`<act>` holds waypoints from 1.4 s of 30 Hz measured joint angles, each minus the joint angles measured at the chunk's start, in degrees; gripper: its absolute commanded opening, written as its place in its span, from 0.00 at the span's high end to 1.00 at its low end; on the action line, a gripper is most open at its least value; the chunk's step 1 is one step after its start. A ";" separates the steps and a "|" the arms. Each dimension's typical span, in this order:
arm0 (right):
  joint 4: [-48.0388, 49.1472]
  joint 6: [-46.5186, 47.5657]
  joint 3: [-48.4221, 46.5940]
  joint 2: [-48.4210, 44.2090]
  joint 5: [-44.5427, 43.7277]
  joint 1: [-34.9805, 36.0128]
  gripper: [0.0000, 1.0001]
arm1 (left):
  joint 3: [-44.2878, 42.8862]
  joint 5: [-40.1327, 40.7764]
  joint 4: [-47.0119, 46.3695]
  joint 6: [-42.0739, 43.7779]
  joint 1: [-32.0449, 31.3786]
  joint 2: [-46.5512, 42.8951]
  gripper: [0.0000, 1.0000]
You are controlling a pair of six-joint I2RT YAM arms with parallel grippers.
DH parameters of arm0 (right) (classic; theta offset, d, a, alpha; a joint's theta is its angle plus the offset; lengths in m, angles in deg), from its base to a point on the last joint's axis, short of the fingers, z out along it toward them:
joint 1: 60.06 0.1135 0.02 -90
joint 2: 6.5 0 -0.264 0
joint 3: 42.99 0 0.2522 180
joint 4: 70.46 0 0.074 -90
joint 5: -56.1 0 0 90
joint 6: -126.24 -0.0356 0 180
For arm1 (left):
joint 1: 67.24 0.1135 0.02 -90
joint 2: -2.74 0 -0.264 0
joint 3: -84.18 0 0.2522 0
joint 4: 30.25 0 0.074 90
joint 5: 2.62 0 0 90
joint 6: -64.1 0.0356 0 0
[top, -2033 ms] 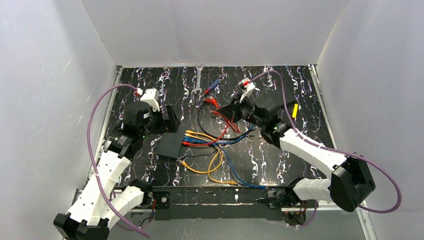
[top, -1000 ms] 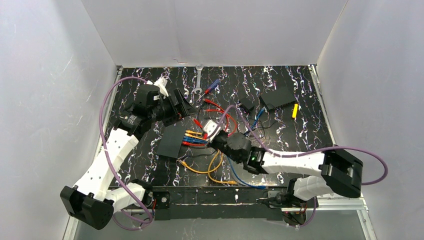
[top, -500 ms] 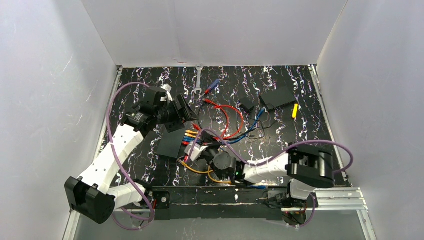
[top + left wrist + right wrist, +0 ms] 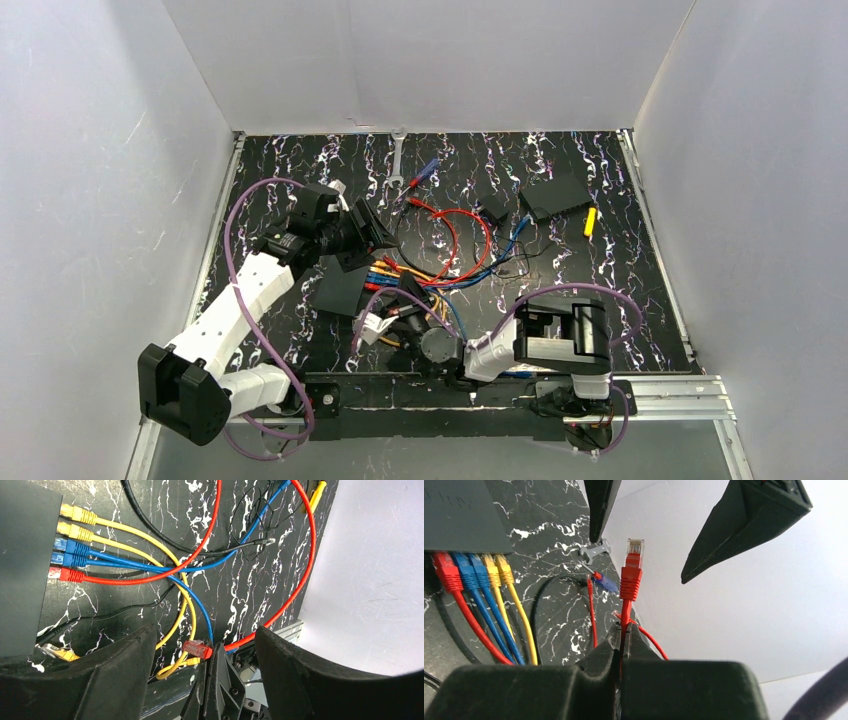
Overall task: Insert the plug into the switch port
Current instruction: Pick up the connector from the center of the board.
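White arm shells [image 4: 228, 312], black joint housings [image 4: 182, 392], looping purple cables [image 4: 231, 218], matte-black tool fingers [image 4: 300, 672]

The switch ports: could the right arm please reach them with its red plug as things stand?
Probably yes: the right gripper, shut on the red cable, is close beside the switch. But five plugged cables crowd the row, and the red plug is not lined up with it.

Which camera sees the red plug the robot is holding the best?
The right wrist view: the red plug stands big and sharp above the right gripper, clear tip and all. The left wrist view shows it small, near the bottom edge. In the top view it is too tiny to tell.
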 measured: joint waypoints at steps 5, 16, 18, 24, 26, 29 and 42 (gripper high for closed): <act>1.46 4.76 -0.83 1.92 -1.25 0.07 0.99 | 1.73 -0.50 -2.27 -0.79 0.00 0.07 0.44; 2.01 8.50 -1.29 2.29 -2.38 0.15 0.99 | 3.76 -1.84 -5.07 -1.75 0.00 0.48 0.49; 2.08 8.66 -1.44 2.29 -2.56 0.20 0.99 | 4.42 -2.25 -5.57 -2.03 0.00 0.48 0.51; 2.34 9.05 -1.49 2.29 -3.06 0.31 0.99 | 7.19 -3.65 -8.72 -3.82 0.00 0.48 0.58; 2.34 9.07 -1.49 2.29 -3.13 0.33 0.99 | 7.85 -3.82 -9.40 -4.20 0.00 0.44 0.65; 2.34 9.07 -1.49 2.29 -3.10 0.33 0.99 | 8.00 -4.04 -10.14 -4.79 0.00 0.15 0.76; 3.08 7.34 -2.27 2.47 -3.32 0.31 0.68 | 9.51 -4.63 -14.95 -3.85 -0.09 -3.23 1.00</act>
